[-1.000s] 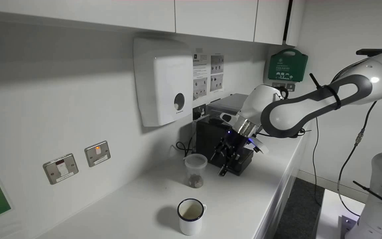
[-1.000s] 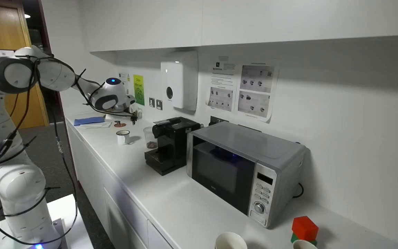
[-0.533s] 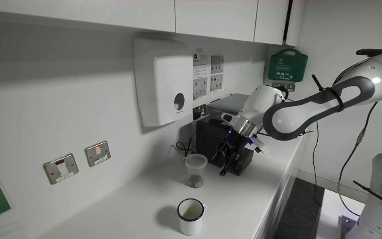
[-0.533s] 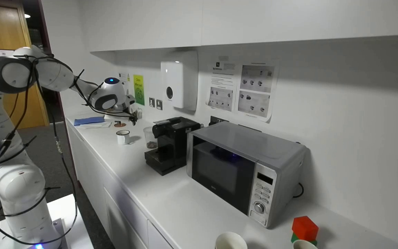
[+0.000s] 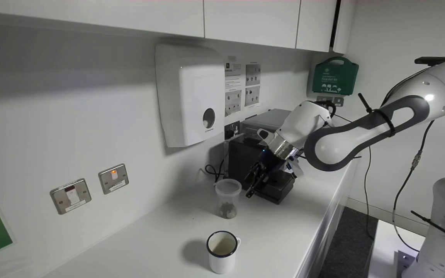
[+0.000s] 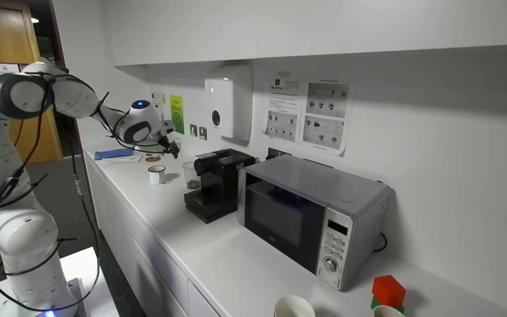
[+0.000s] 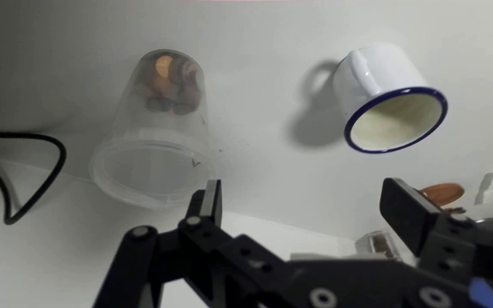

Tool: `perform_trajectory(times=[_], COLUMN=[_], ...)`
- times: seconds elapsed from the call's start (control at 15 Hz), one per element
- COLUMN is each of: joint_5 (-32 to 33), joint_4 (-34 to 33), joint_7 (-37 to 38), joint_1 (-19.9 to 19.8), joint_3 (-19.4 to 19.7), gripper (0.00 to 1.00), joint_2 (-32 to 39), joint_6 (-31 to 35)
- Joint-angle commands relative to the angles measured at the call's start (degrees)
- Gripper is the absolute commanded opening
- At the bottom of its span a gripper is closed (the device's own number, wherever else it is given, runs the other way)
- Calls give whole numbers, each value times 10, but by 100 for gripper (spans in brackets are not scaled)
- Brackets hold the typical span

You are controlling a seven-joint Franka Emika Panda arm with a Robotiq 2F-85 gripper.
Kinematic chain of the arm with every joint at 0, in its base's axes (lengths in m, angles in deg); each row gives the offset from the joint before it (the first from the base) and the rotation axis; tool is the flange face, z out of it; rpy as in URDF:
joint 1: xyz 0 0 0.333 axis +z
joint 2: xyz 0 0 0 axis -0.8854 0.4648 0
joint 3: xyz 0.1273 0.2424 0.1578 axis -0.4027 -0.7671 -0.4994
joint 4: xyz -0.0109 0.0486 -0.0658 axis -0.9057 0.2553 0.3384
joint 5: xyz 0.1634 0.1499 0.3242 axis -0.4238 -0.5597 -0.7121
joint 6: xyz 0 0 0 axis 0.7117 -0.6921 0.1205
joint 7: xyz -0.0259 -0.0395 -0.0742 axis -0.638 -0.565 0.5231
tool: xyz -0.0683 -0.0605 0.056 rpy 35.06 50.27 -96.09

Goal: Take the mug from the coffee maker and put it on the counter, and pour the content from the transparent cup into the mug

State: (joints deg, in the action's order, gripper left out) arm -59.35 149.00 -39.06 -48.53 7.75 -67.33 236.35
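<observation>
Well, gripper: jaws spread wide, near the transparent cup but apart from it; in an exterior view its dark fingers are hard to pick out against the black coffee maker.
Mug: upright on the counter, near the transparent cup and apart from the coffee maker; in an exterior view its handle mostly hides behind the body, while the wrist view shows it.
Transparent cup: upright on the counter; the round brownish and grey pieces in its base look blurred through the wall, and in an exterior view the coffee maker covers part of it.
Coffee maker: partly covered by gripper and arm in an exterior view.
Microwave: mostly out of sight behind the coffee maker in an exterior view.
Pale cup: cut off by the lower edge of an exterior view.
Red block: most of a green piece is hidden beneath or behind it.
Counter: smooth, white, straight along the front, the mug's soft shadow on it; a brownish disc at the far end is too small to make out.
Wall: white dispenser, printed sheets, metal switch plates, green first aid kit, cupboards above.
Door: wooden, cut off.
</observation>
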Motion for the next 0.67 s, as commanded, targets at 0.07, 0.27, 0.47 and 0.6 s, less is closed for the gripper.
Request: perform_trajectory(times=[0.07, 0.27, 0.47, 0.6], joint_5=[118, 237, 357, 429], joint_4=[10, 24, 24, 20], joint_7=[194, 334, 472, 562], joint_1=[-19, -95, -180, -247], joint_3=[-1, -35, -72, -114], gripper=[100, 100, 100, 100], joint_2=[17, 9, -18, -42], joint_6=[109, 145, 128, 106])
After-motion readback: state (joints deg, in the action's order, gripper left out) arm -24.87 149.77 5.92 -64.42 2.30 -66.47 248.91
